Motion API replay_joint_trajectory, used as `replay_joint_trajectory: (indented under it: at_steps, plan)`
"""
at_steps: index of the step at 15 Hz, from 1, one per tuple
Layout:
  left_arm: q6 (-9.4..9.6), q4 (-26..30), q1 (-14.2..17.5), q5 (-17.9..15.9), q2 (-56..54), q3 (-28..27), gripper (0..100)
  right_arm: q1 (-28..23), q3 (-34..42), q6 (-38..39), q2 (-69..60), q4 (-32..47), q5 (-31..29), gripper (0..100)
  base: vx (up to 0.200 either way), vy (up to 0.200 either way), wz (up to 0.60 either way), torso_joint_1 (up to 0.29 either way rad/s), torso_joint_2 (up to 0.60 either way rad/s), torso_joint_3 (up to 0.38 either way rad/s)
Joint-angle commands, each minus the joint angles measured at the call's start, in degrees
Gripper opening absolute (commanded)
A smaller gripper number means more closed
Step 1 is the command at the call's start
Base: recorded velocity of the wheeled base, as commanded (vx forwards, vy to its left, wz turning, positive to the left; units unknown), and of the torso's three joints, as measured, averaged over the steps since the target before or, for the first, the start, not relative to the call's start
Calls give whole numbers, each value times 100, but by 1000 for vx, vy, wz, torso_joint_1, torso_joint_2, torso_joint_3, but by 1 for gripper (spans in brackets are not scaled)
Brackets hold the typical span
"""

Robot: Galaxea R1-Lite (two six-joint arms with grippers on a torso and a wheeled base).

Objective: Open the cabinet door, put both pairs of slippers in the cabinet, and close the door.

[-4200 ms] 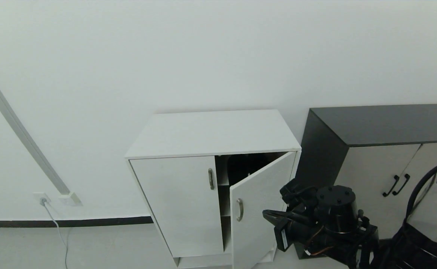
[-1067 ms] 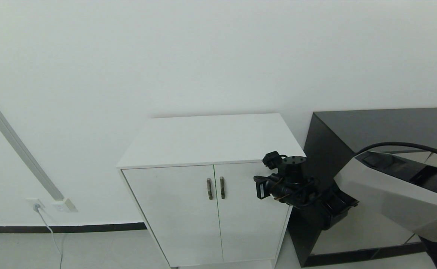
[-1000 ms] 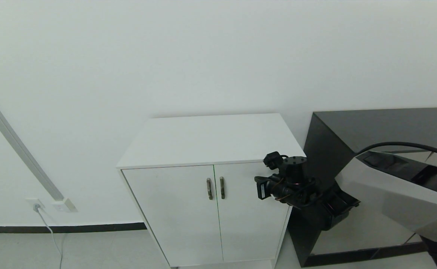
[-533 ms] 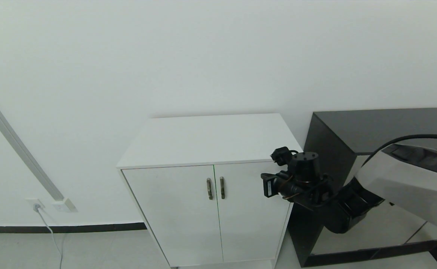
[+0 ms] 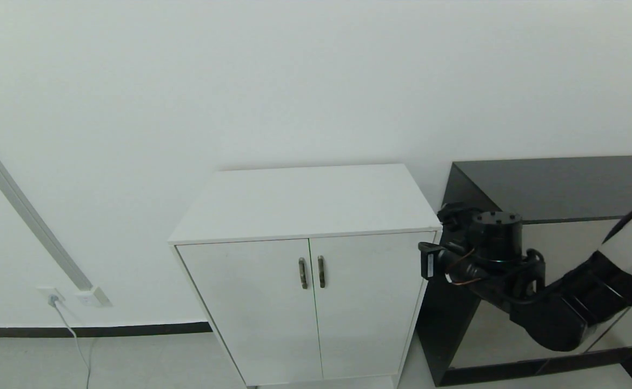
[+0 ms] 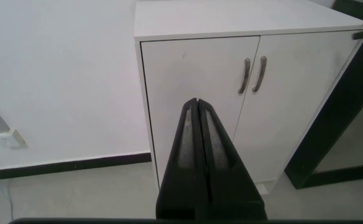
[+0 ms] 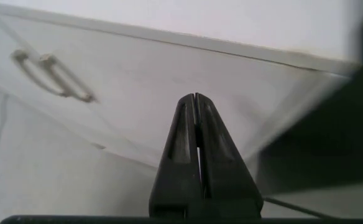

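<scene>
The white cabinet (image 5: 305, 200) stands against the wall with both doors shut and its two metal handles (image 5: 311, 272) side by side at the middle seam. My right arm's wrist (image 5: 489, 259) hangs just past the cabinet's right edge, in front of the black unit. In the right wrist view, my right gripper (image 7: 196, 97) is shut on nothing and points at the right door (image 7: 169, 87), a short way off it. In the left wrist view, my left gripper (image 6: 197, 101) is shut and empty, held low in front of the left door (image 6: 194, 68).
A black cabinet (image 5: 553, 183) with grey doors stands right beside the white one. A grey conduit (image 5: 24, 210) runs down the wall to a socket with a cable (image 5: 51, 296). Pale floor (image 6: 76, 193) lies in front of the cabinet.
The right door, ajar 4.2 s ago, is shut. Over the last second my right arm drew back from the door to the right. The camera shifted after the first frame.
</scene>
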Motion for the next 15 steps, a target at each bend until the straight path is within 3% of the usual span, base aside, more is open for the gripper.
replay_joint_trajectory:
  at_steps: [1, 7, 15]
  plan:
    - [-1, 1, 1, 1, -1, 5, 0, -210, 696, -31, -686, -152, -114, 0, 0, 0, 0, 0, 0, 0]
    - [-1, 1, 1, 9, -1, -4, 0, -596, 2137, -75, -1960, -169, -281, 0, 0, 0, 0, 0, 0, 0]
    - [-1, 1, 1, 9, -1, 5, 0, -605, 3570, -295, -3595, -169, -281, 0, 0, 0, 0, 0, 0, 0]
